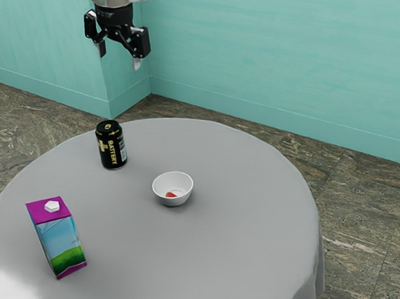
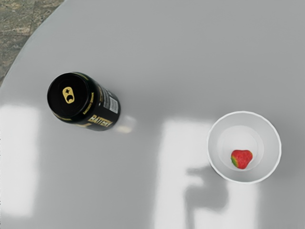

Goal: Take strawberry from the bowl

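Nearest the exterior camera, a purple-topped carton (image 1: 60, 239) is standing on the grey-covered table (image 1: 233, 252), apart from the working area and presenting little hazard. Beyond it, the white bowl (image 2: 272, 148) is sitting upright, and the strawberry (image 2: 243, 158) is resting inside, on the bowl's floor and off its centre. The gripper (image 1: 119, 55) is hanging above table height with its fingers spread wide and is holding nothing. Its approach to the bowl is, in my judgement, the step in hand, and the black can (image 1: 111, 146) is posing the first risk: it is standing upright between hand and bowl in the exterior view, so a low traverse could be toppling it. Bowl clearance is the second concern. With the fruit lying toward one side, a finger descending off line could be catching the rim and tipping or dragging the bowl. Poor centring could also be rolling the strawberry against the wall, leaving only a shallow pinch; its rounded, tapering shape is likely favouring a slip during the lift.
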You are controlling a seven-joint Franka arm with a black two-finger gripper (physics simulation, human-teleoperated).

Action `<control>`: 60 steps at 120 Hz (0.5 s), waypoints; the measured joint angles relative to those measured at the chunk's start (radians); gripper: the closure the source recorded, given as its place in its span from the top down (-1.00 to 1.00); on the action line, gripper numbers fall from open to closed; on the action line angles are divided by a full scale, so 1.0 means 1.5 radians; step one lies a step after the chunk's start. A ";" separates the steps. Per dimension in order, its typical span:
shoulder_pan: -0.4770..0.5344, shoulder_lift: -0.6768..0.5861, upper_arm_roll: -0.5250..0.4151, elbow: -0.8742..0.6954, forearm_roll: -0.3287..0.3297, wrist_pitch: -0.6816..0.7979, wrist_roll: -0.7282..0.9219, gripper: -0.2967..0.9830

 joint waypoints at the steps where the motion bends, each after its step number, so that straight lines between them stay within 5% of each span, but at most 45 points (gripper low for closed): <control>1: 0.000 0.000 0.000 0.000 0.000 0.000 0.000 0.54; 25: 0.002 0.027 -0.009 0.019 -0.002 0.001 0.004 0.54; 60: 0.000 0.169 -0.015 0.003 -0.096 0.069 0.005 0.54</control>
